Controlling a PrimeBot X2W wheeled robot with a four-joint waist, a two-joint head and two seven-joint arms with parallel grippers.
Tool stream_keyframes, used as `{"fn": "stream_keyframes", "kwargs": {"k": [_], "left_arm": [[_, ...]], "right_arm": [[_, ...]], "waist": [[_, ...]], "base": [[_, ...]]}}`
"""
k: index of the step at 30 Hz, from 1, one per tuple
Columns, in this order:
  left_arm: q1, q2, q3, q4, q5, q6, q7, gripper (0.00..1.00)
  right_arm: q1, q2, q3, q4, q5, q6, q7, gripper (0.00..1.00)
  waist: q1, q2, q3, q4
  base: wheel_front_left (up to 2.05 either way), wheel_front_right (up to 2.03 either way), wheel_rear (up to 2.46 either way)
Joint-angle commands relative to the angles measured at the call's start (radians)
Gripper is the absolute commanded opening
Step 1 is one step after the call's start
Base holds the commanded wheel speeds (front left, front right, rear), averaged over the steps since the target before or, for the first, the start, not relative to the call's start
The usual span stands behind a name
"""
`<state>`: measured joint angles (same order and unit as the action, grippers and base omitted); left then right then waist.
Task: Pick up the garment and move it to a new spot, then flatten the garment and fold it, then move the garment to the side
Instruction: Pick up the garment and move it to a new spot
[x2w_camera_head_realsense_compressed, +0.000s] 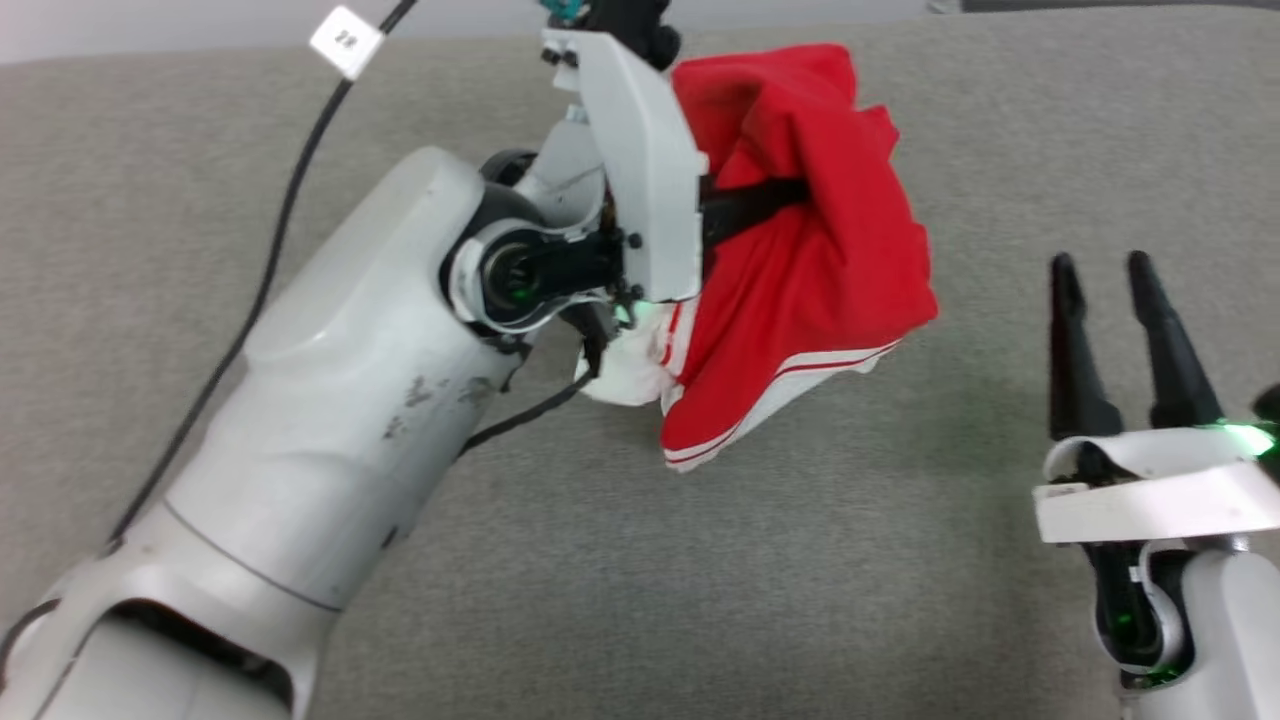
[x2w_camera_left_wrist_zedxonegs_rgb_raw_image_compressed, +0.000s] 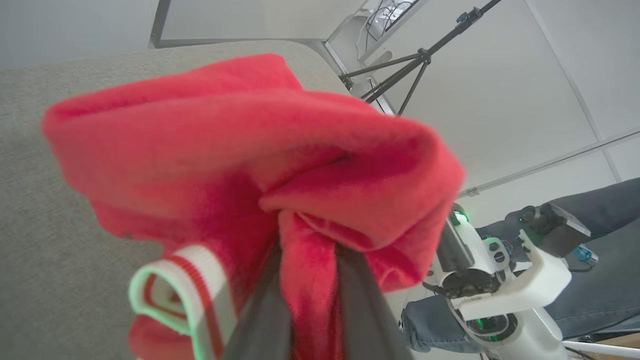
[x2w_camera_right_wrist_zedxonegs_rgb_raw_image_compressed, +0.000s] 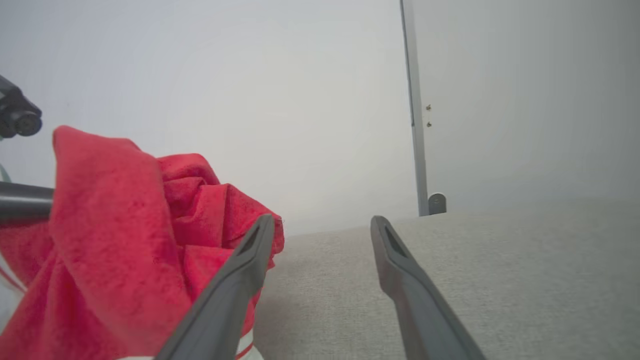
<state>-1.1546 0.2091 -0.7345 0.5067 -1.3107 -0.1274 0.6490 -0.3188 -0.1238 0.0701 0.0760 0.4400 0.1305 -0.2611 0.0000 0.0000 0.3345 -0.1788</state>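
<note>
**Garment up in my left gripper, first step in hand**

My left gripper (x2w_camera_left_wrist_zedxonegs_rgb_raw_image_compressed: 309, 280) is clamped on a thick fold of the garment (x2w_camera_head_realsense_compressed: 820, 250). The red cloth bunches over both fingers, and a white sleeve and the striped hem hang below. The garment hangs over the far half of the bench (x2w_camera_head_realsense_compressed: 700, 560), about midway between its left and right edges. I cannot tell whether the lowest hem is off the cloth-covered top.

My right gripper (x2w_camera_head_realsense_compressed: 1102, 275) waits near the right edge with its fingers apart and nothing between them, well apart from the garment.

I judge this to be the carry, with the pick-up made and the new spot not yet reached. Next I need to lower the bundle onto bare bench and let go. Flattening will then take both grippers, because the cloth is crumpled and doubled over itself. The risk I see is the knit snagging on my fingers as I release.
</note>
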Motion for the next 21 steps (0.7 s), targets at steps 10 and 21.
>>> {"fn": "stream_keyframes", "kwargs": {"k": [10, 21], "left_arm": [[-0.022, 0.107, -0.047, 0.182, 0.193, 0.012, -0.163, 0.0], [-0.014, 0.088, -0.18, 0.32, 0.247, -0.003, -0.127, 0.0]], "right_arm": [[0.019, 0.037, -0.037, -0.035, 0.009, 0.0, -0.005, 1.0], [-0.013, 0.048, -0.017, -0.036, 0.012, 0.0, -0.005, 1.0]], "waist": [[0.0, 0.0, 0.04, -0.071], [0.0, 0.0, 0.069, -0.073]], "base": [[0.0, 0.0, 0.0], [0.0, 0.0, 0.0]]}}
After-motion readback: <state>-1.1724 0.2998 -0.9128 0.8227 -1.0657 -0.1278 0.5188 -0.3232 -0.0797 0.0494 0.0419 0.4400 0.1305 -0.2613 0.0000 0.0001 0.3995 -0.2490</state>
